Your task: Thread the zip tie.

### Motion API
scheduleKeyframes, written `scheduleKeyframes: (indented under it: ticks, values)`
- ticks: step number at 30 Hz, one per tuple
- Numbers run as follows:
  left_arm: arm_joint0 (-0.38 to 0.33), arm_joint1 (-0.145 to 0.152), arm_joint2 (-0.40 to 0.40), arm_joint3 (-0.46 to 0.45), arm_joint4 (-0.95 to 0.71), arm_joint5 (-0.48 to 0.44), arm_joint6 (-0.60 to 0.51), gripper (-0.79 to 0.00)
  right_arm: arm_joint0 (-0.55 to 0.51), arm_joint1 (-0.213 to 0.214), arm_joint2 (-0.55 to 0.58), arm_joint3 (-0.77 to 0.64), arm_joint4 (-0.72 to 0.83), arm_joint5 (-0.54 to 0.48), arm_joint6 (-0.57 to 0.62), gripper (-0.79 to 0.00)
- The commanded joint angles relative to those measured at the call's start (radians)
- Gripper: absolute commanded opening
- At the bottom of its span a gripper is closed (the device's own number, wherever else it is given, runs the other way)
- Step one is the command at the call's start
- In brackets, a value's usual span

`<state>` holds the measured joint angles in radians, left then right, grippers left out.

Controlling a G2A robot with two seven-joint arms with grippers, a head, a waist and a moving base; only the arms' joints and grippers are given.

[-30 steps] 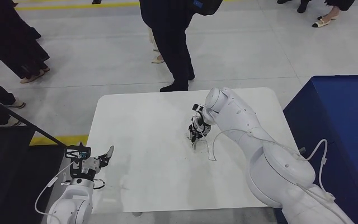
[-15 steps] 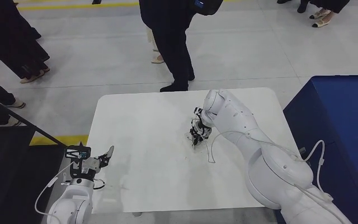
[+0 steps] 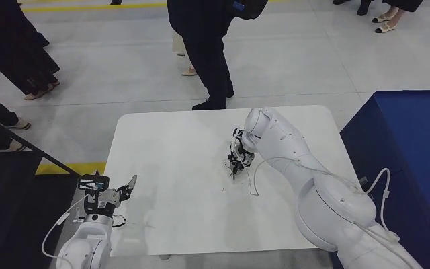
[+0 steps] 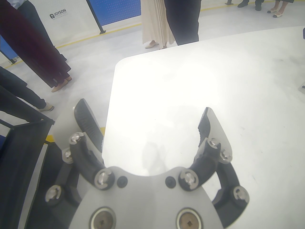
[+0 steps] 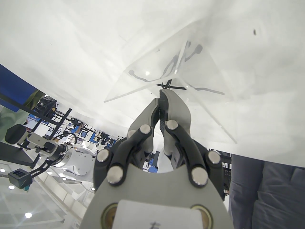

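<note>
1. We find the right gripper [image 5: 163, 93] low over the middle of the table [image 3: 168, 141], its jaws pressed together on a thin black tie [image 5: 175, 87]; the strand crosses just past the tips, so we take it as pinched close to one end.
2. The tie sits against a clear sheet [image 5: 209, 89] on the white top, and its dark shadows fall through the sheet; whether the sheet lies flat, or the tie passes through it, we cannot tell.
3. We judge the short grip is deliberate: little free length beyond the tips bends less when pushed at a slot.
4. The left gripper [image 4: 144, 106] hangs at the table's left edge, jaws spread wide with nothing between them, well apart from the tie; we read this as parked clear of the right arm, yet ready to take the other end.
5. Threading looks not yet done; we cannot make out a closed loop; the next move calls for fine aiming, and the risk is the strand buckling or slipping from the pinch.
</note>
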<state>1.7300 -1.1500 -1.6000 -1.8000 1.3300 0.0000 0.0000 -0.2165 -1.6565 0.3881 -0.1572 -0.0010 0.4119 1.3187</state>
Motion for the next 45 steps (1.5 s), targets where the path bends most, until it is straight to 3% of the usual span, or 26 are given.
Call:
scheduleKeyframes:
  ticks: [1, 4, 5, 12, 45]
  values:
    - [0.0, 0.0, 0.0, 0.0, 0.0, 0.0, 0.0, 0.0, 0.0, 0.0, 0.0, 0.0, 0.0, 0.0, 0.0, -0.496]
    - [0.0, 0.0, 0.0, 0.0, 0.0, 0.0, 0.0, 0.0, 0.009, 0.004, 0.011, 0.017, 0.015, -0.014, -0.001, -0.582]
    - [0.0, 0.0, 0.0, 0.0, 0.0, 0.0, 0.0, 0.0, 0.011, 0.006, 0.013, 0.019, 0.015, -0.029, -0.004, -0.785]
    - [0.0, 0.0, 0.0, 0.0, 0.0, 0.0, 0.0, 0.0, 0.016, 0.017, 0.038, 0.017, 0.032, -0.077, 0.0, -0.785]
    - [0.0, 0.0, 0.0, 0.0, 0.0, 0.0, 0.0, 0.0, 0.004, 0.022, 0.046, 0.012, 0.038, -0.095, -0.006, -0.785]
